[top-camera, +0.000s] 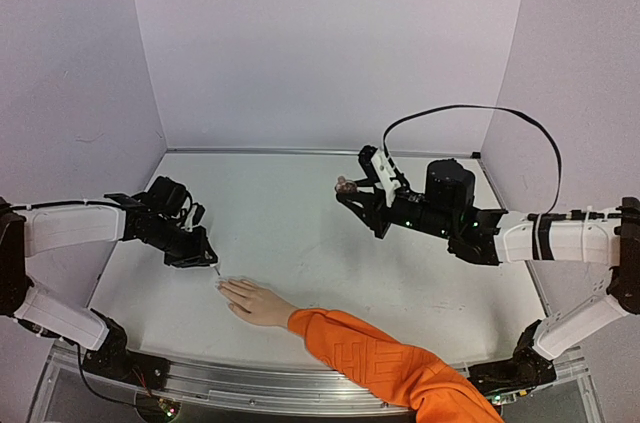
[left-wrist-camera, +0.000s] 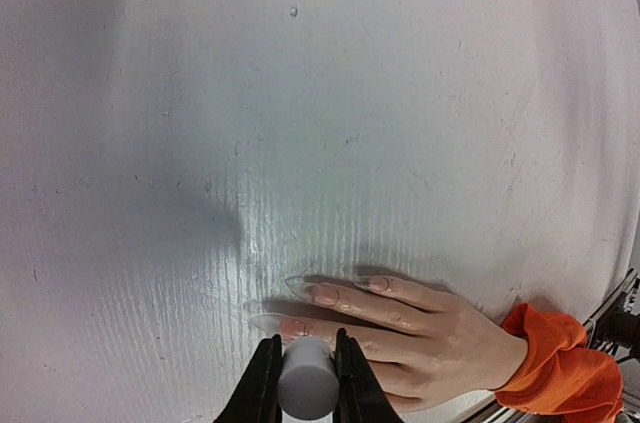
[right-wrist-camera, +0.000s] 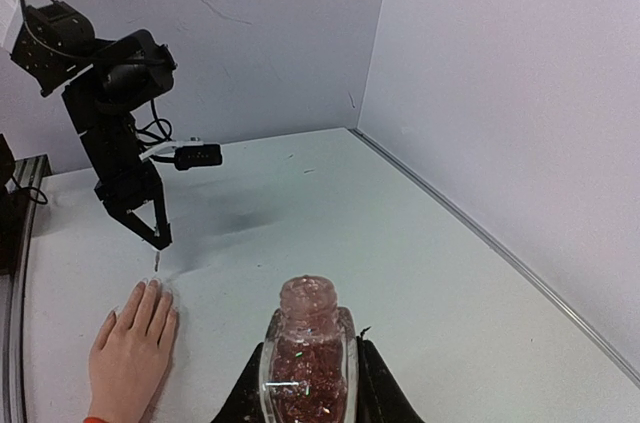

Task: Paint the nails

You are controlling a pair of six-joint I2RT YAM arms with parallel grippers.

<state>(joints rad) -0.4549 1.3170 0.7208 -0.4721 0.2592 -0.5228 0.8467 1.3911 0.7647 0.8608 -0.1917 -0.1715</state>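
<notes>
The nails (left-wrist-camera: pixel 326 293) belong to one pale hand (top-camera: pixel 255 301) lying flat on the counter (top-camera: pixel 300 223), low and left of centre in the overhead view. Three nails can be made out in the left wrist view, pinkish with long clear tips. One orange sleeve (top-camera: pixel 380 363) runs off to the lower right. The left arm's jaws are closed on one grey round cap (left-wrist-camera: pixel 308 378) just beside the fingertips, with its thin brush (right-wrist-camera: pixel 157 261) pointing down at them. The right arm's jaws, right of centre, clamp one open bottle (right-wrist-camera: pixel 305 353) filled with red glitter, well apart from the hand.
</notes>
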